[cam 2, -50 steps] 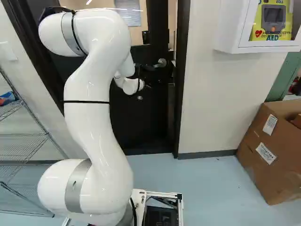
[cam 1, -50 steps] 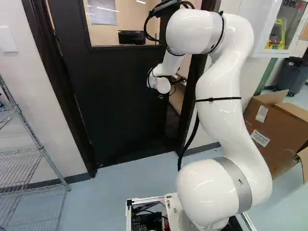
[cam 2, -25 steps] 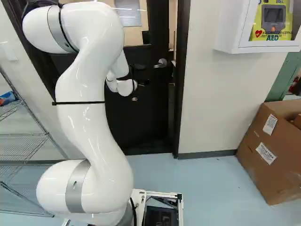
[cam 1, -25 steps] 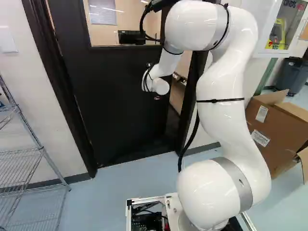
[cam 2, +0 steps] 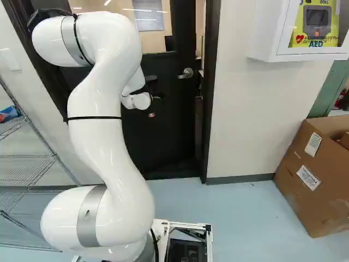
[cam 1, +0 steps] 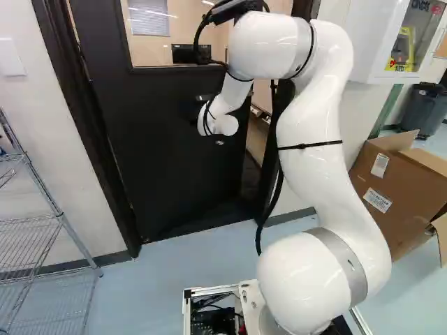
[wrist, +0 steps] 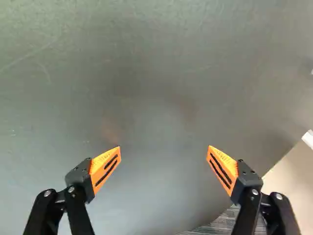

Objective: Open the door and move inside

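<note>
Pale wall is running along beside the doorway. Dark door is standing ahead of the base, partly open, with a gap showing between its handle-side edge and the dark frame. White arm is rising from the base and bending over toward the door. Wire shelf is standing at the left of the left base view, left of the doorway. Cardboard box is sitting on the floor at the right of the right base view. Window is taking up the door's upper part. White cabinet is hanging on the wall above and left of the box. Grey bin is standing behind the box. Black gripper is pointing at the door's face, left of the metal handle and apart from it. In the wrist view, its two fingers are standing wide apart, orange pads facing each other, door surface filling most of what's ahead.
</note>
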{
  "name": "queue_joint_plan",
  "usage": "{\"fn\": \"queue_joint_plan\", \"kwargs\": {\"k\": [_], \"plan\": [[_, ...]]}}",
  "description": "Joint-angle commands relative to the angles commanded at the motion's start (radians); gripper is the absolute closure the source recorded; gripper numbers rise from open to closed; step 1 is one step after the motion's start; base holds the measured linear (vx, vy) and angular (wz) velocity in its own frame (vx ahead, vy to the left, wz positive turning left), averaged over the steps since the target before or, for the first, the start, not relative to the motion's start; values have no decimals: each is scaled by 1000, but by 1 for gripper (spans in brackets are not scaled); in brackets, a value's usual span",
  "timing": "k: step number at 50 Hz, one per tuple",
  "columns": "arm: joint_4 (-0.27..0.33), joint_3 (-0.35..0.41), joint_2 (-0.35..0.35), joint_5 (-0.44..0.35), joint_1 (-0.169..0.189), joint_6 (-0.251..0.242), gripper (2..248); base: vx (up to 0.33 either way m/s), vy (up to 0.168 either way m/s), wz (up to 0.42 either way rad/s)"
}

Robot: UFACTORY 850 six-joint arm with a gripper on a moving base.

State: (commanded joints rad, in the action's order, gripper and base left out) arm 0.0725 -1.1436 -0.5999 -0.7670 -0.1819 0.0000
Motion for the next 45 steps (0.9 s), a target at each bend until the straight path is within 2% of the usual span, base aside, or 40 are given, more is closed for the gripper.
{"fn": "queue_joint_plan", "kwargs": {"k": [33, 38, 45], "plan": [[2, -232, -169, 1, -28, 0, 3, 0, 0, 0], [2, -235, -171, 1, -29, 0, 3, 0, 0, 0], [2, -200, -146, 1, -30, 0, 3, 0, 0, 0]]}}
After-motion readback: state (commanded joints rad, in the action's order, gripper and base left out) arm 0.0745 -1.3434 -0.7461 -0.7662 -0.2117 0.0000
